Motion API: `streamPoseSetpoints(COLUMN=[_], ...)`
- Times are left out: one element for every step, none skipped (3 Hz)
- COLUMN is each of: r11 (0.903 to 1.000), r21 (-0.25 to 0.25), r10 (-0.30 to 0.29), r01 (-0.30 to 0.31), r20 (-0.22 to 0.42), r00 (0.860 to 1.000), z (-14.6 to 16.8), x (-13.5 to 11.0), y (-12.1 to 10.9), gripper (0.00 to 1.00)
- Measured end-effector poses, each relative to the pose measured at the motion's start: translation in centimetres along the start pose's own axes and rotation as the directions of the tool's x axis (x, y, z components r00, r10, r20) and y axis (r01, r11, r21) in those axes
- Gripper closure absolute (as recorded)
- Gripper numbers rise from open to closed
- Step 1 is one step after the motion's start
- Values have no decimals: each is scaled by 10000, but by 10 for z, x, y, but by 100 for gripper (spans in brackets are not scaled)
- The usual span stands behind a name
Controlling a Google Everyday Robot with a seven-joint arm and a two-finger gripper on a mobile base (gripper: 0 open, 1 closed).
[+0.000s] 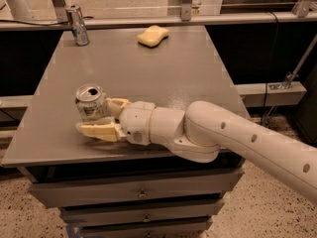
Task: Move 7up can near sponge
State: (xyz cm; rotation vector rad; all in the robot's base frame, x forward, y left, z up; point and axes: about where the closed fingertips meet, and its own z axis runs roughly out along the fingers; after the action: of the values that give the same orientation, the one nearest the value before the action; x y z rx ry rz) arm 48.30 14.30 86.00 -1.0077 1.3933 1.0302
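At the near edge, below the tabletop, a grey cabinet with stacked drawers stands on a speckled floor. Above it sits the grey table, its front lip running left to right.

Near front-left zone: the pale robot arm enters from the lower right and lies low across the table's front edge, reaching leftward. The gripper is at the front-left part of the table, level with the surface. Its fingers are apart, one on the near side of the 7up can and one behind it, so the can stands between them. The fingers lie close against the can; firm contact cannot be confirmed.

The 7up can is upright on the table near the front-left corner, with its opened top visible.

Middle zone: bare grey tabletop separates the can from the far items.

Far zone: the sponge – pale yellow, with pinched sides – lies flat near the back edge, slightly right of centre, well apart from the 7up can. A slim silver can stands upright at the back-left corner. A horizontal rail runs behind the table.
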Motion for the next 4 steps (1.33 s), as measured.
streamPoseSetpoints(r11=[9993,9964,9829,9473], r21=[201,830,1740,2753], r10=[322,159,-482,-1321], r01=[-324,-148,597,1636], r20=[105,-121,-701,-1294], r00=[9994,9998,9964,9828], z=[-1,-33,-90,-163], x=[3,-12,-48,-100], y=[0,-15,-33,-46], gripper=[64,88,100,100])
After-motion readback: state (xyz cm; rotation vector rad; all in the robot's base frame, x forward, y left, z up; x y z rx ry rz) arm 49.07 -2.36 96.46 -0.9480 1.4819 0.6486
